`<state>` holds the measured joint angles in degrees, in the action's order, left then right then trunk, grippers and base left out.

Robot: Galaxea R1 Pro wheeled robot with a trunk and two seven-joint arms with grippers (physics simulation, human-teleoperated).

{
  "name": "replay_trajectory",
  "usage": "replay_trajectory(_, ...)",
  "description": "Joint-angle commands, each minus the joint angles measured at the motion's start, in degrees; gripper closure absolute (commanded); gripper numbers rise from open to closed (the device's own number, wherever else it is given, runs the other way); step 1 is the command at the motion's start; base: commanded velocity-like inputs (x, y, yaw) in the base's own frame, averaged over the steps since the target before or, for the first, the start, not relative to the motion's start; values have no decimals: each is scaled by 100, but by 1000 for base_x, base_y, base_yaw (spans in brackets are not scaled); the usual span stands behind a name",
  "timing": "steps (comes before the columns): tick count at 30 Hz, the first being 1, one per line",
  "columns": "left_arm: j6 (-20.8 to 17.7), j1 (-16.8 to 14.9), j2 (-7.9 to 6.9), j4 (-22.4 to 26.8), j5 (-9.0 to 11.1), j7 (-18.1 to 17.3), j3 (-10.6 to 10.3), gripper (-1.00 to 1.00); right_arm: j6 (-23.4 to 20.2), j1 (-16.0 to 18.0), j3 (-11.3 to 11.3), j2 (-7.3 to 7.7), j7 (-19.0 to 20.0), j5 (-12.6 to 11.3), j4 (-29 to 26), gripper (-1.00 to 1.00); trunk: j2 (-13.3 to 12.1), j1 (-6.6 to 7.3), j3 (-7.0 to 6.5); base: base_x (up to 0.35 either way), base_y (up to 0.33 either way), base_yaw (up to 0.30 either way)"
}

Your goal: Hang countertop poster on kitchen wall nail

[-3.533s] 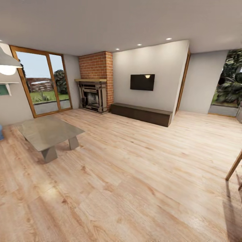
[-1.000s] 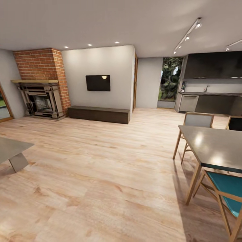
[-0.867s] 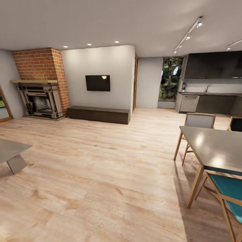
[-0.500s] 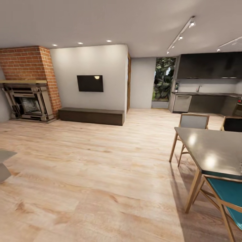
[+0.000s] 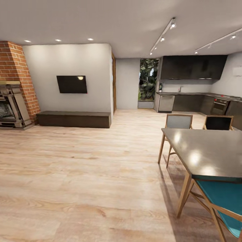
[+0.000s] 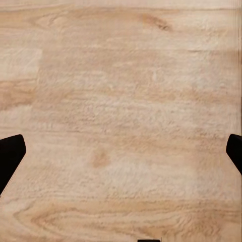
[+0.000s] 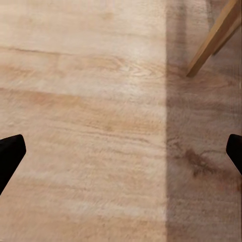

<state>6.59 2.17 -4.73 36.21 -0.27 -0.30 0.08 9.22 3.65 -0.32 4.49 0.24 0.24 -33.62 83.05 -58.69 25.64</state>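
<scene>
The poster is out of view. The kitchen countertop (image 5: 195, 94) runs along the far wall of the kitchen at the back right, under dark wall cabinets (image 5: 191, 67), with a small faucet (image 5: 180, 89) standing on it. My left gripper (image 6: 121, 159) is open over bare wood floor, its black fingertips (image 6: 10, 154) far apart with nothing between them. My right gripper (image 7: 121, 159) is open too, above the floor beside a wooden table leg (image 7: 214, 40).
A dining table (image 5: 201, 151) with wooden chairs (image 5: 178, 122) and a teal chair (image 5: 222, 198) stands at the near right. A low dark bench (image 5: 74, 119), a wall TV (image 5: 71, 84) and a brick fireplace (image 5: 13, 101) line the left. Wood floor (image 5: 101, 168) stretches toward the kitchen.
The whole head view has swung to the right: the fireplace and TV slid left, the glass coffee table left the picture, and the kitchen came further into view.
</scene>
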Motion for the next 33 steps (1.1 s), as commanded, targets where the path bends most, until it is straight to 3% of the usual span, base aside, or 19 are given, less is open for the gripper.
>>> replay_trajectory(1,9,3,-1,8,-2,-2,1,-100,18,4,-3,-1,3,2,5,-100,2,-4,3,338,0,-255)
replay_trajectory(10,9,3,-1,9,1,1,3,-100,18,4,-3,-1,-4,4,5,-100,2,-4,-3,338,35,-88)
replay_trajectory(33,9,3,-1,0,1,5,10,-100,18,3,-3,8,-5,11,5,-100,2,-4,-3,337,146,-1)
